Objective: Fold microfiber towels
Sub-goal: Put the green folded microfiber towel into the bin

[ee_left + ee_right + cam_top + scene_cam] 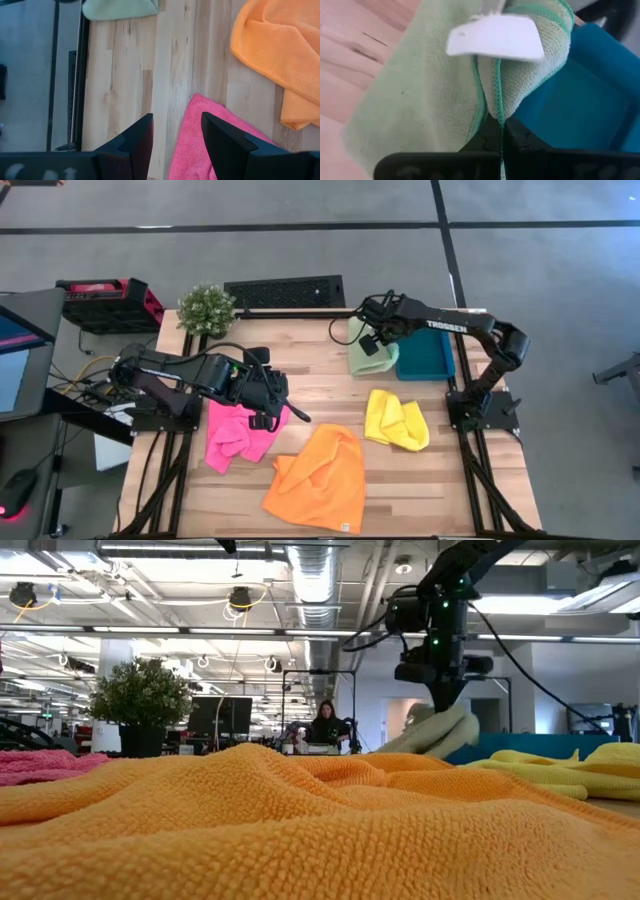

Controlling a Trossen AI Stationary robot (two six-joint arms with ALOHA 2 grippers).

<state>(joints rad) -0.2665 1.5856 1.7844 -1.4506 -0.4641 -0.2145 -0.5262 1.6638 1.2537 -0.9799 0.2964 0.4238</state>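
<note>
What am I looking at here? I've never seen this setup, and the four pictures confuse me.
Two robot arms work at a wooden table. One camera looks down from above, one sits at tabletop height, and one rides on each wrist. The right gripper is shut on the green towel, beside the teal bin. The left gripper is open, over the pink towel. The orange towel and yellow towel lie crumpled on the table. A potted plant stands at the far edge.

the high view looks straight down on the whole table (300, 370). the low view sits at tabletop height, right against the orange towel (300, 830), facing the far room. each wrist view looks closely past its own fingers; all share the tabletop.
</note>
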